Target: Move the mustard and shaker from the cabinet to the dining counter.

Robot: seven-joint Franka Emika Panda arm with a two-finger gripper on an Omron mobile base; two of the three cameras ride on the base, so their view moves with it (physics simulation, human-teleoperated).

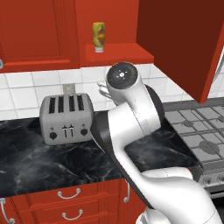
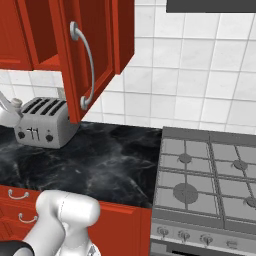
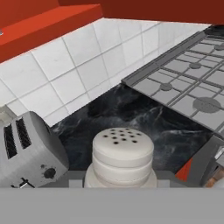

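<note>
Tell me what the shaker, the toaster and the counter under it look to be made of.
Shaker: matte off-white, ceramic or plastic, judging by its dull ribbed body with a perforated top.
Toaster: brushed grey metal, with a soft sheen and dark slots.
Counter: polished black stone, probably marble, given its white veining.

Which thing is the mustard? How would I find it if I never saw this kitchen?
Look up at the red cabinet on the wall above the silver toaster. Its door stands open, and on the shelf inside stands the mustard. It is a small yellow bottle, the only yellow thing there.
</note>
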